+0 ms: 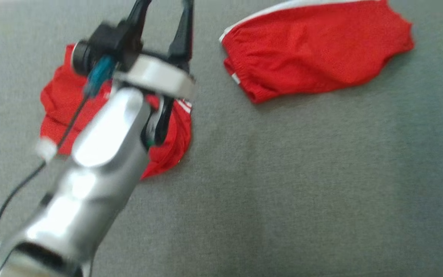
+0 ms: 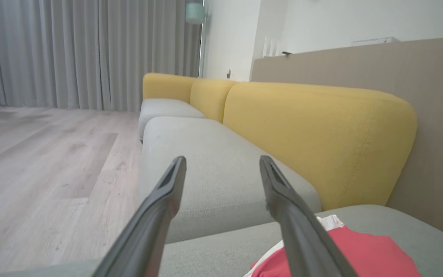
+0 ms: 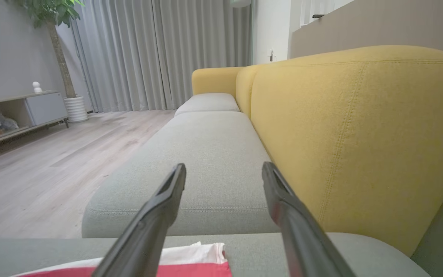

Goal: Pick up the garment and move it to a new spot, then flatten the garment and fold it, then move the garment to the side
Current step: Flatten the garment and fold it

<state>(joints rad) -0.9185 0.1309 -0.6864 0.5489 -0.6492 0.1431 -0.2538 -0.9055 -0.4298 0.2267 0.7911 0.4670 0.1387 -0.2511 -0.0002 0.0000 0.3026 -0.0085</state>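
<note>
Left gripper (image 2: pixel 221 161): is holding its two long dark fingers (image 2: pixel 165 196) spread wide apart.
Left forearm (image 1: pixel 90 173): is stretching back from behind that pincer, silver and blurred.
Right gripper (image 3: pixel 223 167): is holding its own two fingers parted just as wide.

Grey seat (image 1: pixel 302 184) carries crumpled garment (image 1: pixel 58 100) and, seemingly, folded shorts (image 1: pixel 313 50).

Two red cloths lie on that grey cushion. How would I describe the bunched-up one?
Start at the wide grey cushion and look to its left side, beneath the silver arm. The bunched-up red garment lies there. Unlike the other red garment, spread flat at the upper right, it is a crumpled heap.
</note>
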